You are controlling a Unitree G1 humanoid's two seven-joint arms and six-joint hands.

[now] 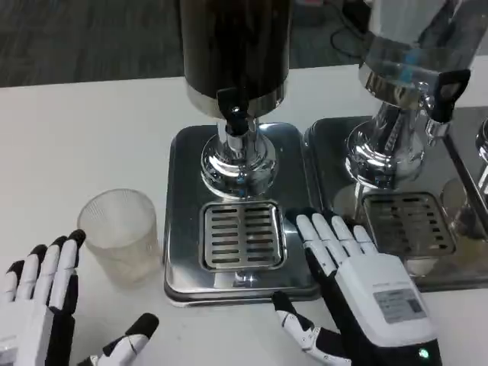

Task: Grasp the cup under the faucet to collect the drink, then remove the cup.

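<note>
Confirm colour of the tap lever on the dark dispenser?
Black, on the tap lever above the chrome spout; clearest in the head view.

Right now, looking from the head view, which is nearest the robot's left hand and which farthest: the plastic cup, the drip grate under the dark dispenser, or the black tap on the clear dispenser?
From the left hand:
1. Plastic cup, just beyond its fingertips, left of the tray.
2. Drip grate, centre, under the dark dispenser.
3. Black tap, far right, on the clear dispenser.
</note>
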